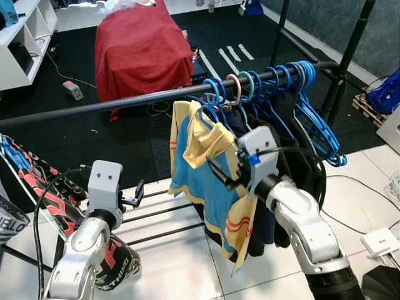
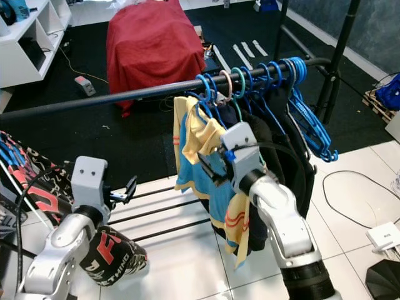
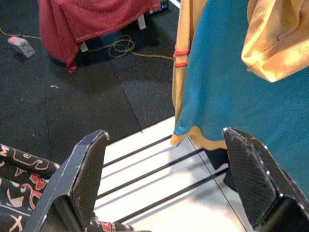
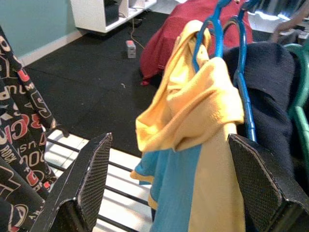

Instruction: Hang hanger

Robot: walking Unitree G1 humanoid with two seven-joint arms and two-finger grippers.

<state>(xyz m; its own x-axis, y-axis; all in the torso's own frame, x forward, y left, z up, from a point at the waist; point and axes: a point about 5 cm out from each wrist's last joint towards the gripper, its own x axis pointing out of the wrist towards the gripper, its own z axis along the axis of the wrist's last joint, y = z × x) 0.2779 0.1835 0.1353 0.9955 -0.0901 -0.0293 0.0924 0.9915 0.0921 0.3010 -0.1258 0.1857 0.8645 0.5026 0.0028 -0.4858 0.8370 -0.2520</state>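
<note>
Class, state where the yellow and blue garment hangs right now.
In the left eye view, the yellow and blue garment hangs from the black rail, left of the blue hangers, just before the right gripper.

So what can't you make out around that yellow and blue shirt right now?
- Head views: the right hand covers part of the yellow and blue shirt.
- Right wrist view: the blue plastic hanger's hook is cut off by the picture's edge, so its seat on the black metal rail is unclear.
- Dark clothes behind: hidden by shirt and arm.
</note>
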